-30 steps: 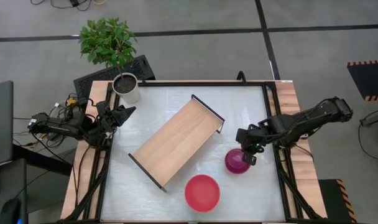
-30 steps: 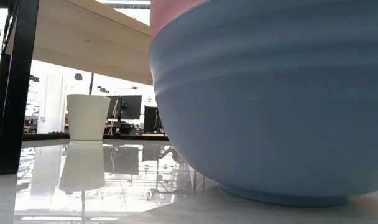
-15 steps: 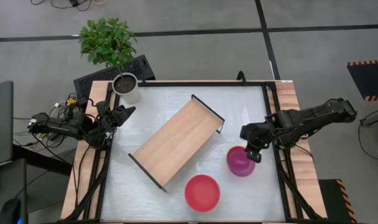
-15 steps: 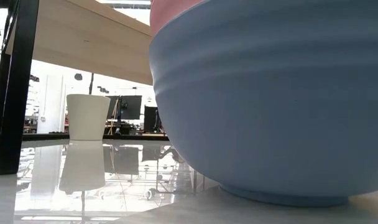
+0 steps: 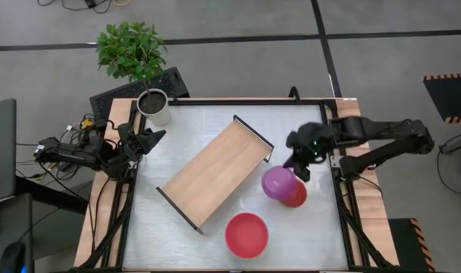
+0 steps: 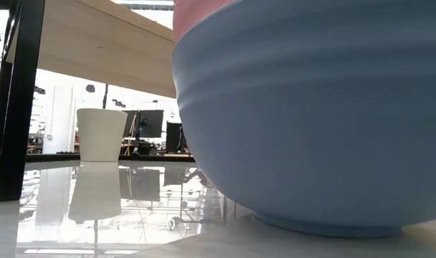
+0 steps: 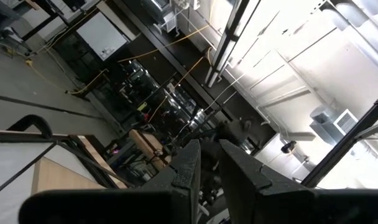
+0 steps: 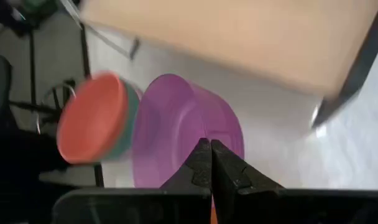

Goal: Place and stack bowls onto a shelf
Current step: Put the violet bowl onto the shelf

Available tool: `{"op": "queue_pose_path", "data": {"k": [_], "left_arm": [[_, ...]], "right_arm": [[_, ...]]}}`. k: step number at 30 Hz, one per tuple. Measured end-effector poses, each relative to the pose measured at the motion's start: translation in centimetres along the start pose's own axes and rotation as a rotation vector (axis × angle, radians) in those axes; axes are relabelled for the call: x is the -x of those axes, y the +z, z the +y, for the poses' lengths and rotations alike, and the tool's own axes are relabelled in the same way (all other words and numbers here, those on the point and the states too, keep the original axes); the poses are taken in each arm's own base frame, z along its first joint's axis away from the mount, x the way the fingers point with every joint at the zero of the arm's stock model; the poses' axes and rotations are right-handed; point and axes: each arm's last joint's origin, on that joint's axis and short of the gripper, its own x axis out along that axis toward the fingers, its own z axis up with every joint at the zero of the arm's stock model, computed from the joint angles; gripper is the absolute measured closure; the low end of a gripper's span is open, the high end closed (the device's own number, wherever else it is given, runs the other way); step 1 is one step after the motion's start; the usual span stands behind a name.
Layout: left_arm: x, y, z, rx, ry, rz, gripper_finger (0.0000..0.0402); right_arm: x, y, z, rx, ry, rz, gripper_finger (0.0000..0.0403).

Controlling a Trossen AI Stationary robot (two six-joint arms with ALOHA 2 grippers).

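Observation:
My right gripper (image 5: 299,164) is shut on a small purple bowl (image 5: 277,183), held in the air just right of the shelf (image 5: 219,171), a light wooden board with black end frames. A small red bowl (image 5: 296,198) sits on the table under the purple bowl's right side. A larger pink-red bowl (image 5: 246,234) stands near the front edge. The low view shows it nested in a blue bowl (image 6: 311,122). My left gripper (image 5: 147,140) waits at the table's left edge with a narrow gap between its fingers (image 7: 188,167). My right gripper holds the purple bowl by its rim (image 8: 204,138), on the side toward the table's far right. The two fingers (image 8: 201,163) pinch together there, slanting down from the far right. The bowl is lifted clear of the table and hangs tilted below the fingers.
A white plant pot (image 5: 155,108) with soil stands at the far left corner, and also shows in the low view (image 6: 101,134). The shelf lies slantwise across the table's middle. Bare tabletop lies far right of the shelf (image 5: 299,121) and at the near left (image 5: 158,235).
My right gripper has gone up and toward the far edge and the shelf, taking the purple bowl with it. The bowl has lifted off the small red bowl and tipped. The red bowl stays on the table and now shows.

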Motion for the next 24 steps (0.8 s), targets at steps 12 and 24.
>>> {"op": "queue_pose_path", "data": {"k": [12, 24], "left_arm": [[0.0, 0.0, 0.0, -0.001, -0.001, 0.002, 0.0358], [0.0, -0.1, 0.0, -0.006, -0.001, 0.014, 0.0358]], "right_arm": [[-3.1, 8.4, -2.7, 0.108, -0.062, -0.060, 0.0386], [-6.6, 11.2, -8.6, 0.098, -0.131, -0.024, 0.0386]]}}
